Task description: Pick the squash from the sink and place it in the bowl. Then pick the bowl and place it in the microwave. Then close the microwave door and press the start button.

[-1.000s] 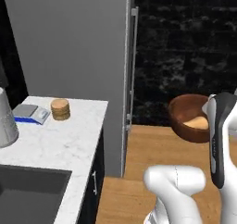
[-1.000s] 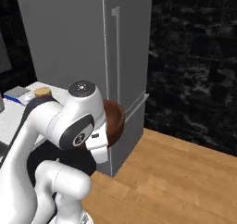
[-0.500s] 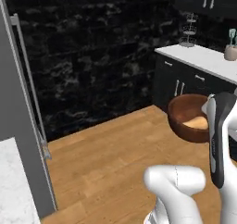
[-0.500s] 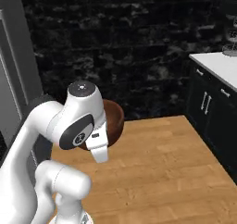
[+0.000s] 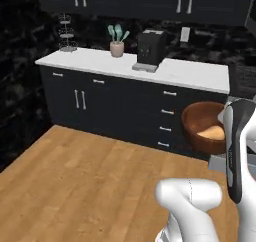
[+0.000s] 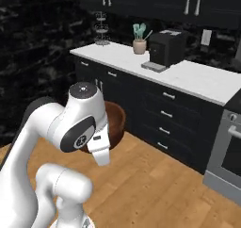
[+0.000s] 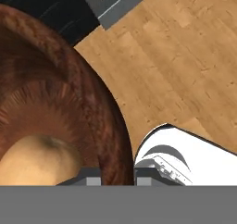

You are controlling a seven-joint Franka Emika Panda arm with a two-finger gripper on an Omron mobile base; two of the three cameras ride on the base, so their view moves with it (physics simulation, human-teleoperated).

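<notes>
Now, your readings:
Gripper (image 7: 117,176): pinching the deep reddish-brown wooden bowl's (image 7: 60,102) rim.
Squash (image 7: 39,160): small orange-tan, inside bowl beside the fingers.

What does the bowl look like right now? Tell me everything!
The bowl is deep, round and reddish-brown, with a wood-like grain inside. It is up in the air above the wooden floor, tipped so its opening shows. The tan squash lies inside at the bottom. The pincer is shut on its rim, one finger inside the wall and one outside. Nothing else touches it.

Pincer (image 7: 117,174) clamped, arm raised
</notes>
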